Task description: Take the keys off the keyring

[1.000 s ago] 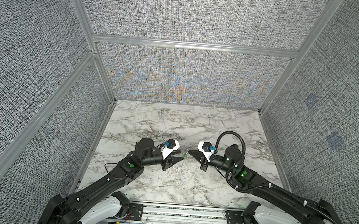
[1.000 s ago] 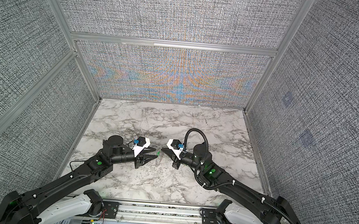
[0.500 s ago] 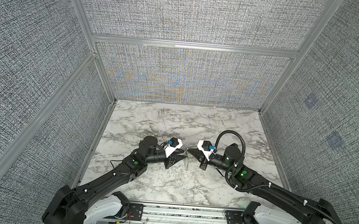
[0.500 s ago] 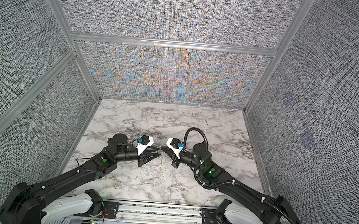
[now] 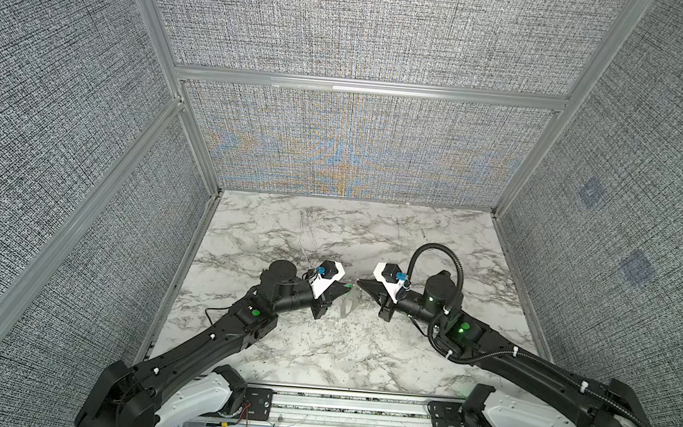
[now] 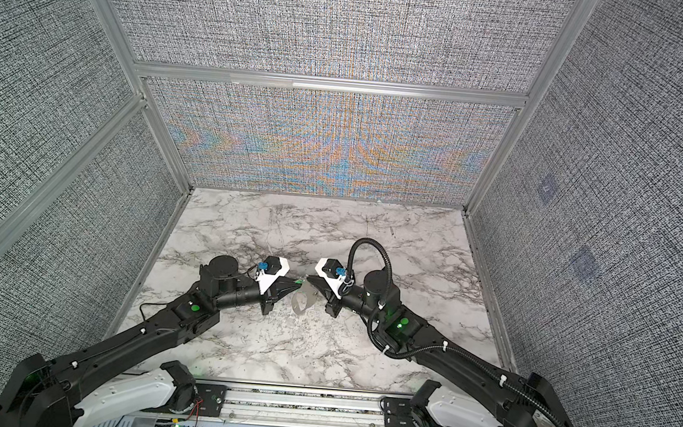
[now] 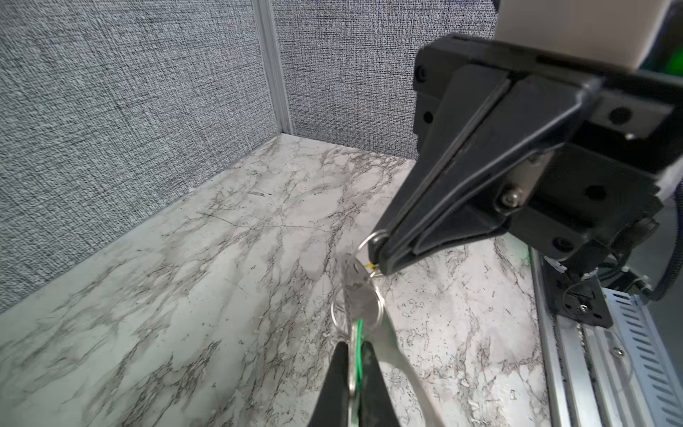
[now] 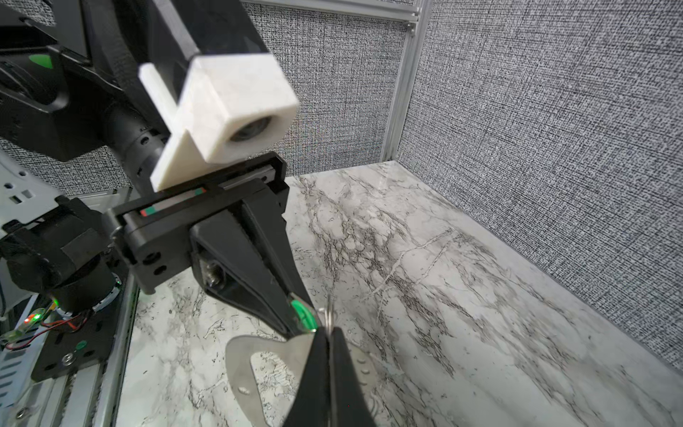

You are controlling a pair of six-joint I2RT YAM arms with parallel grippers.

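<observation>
Where left gripper (image 7: 354, 346) pinches green tag (image 8: 302, 312), mostly hidden, yellow tag (image 7: 369, 265) a sliver

You're driving two matte black arms of jointed tubes and boxy links: the left arm (image 5: 213, 338) and the right arm (image 5: 536, 365), each on a rounded white base (image 5: 209, 392). Each shows a small green light (image 5: 255, 312) on one link. A ribbed black cable (image 5: 434, 245) arcs off the right arm, tied with white zip ties (image 5: 513, 353). White camera housings (image 5: 328, 280) with blue plugs (image 5: 320, 270) top both wrists. The left claw (image 8: 297, 318) and right claw (image 7: 377, 258) have black wedge fingers, with a silver screw (image 7: 509, 199) at the root.
</observation>
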